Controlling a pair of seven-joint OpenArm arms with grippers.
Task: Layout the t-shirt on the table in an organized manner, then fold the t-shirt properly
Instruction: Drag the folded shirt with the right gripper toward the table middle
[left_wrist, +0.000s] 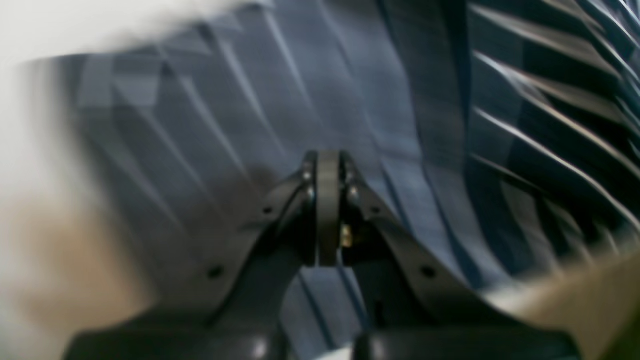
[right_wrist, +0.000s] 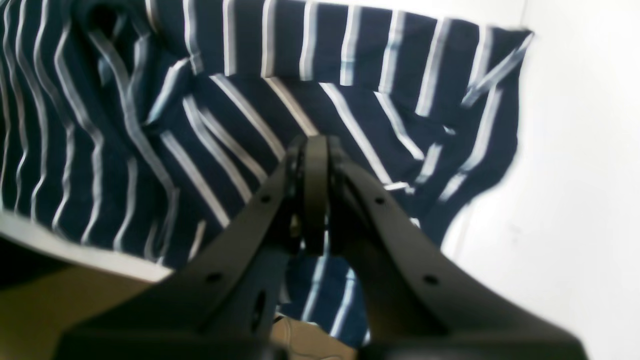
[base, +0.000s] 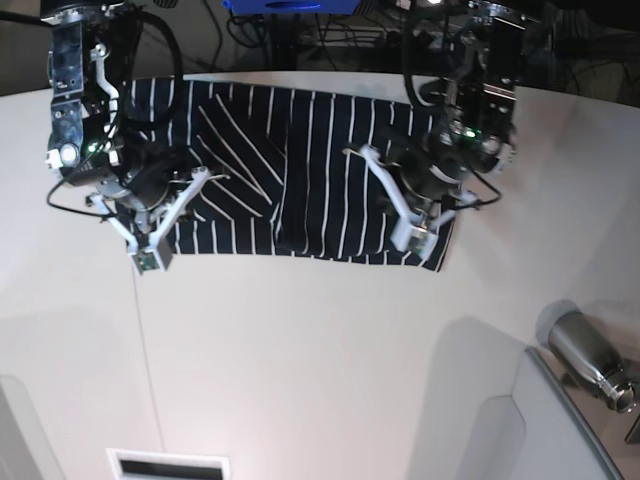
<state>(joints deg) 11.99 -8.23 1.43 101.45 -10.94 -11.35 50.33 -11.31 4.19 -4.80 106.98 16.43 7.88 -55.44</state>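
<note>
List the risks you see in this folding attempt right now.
1. Both grippers look shut over the dark navy, white-striped fabric t-shirt; the left gripper and right gripper may drag or bunch it if they move unevenly.
2. The shirt already lies creased under the right gripper, so a fold from here could trap wrinkles.
3. The shirt sits near the far curved edge of the smooth white table; a pull that way might slide it off.

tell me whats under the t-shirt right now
The white table lies under the striped t-shirt, showing all around it. Whatever sits beneath the fabric itself is covered, and both arms hide parts of the shirt.
</note>
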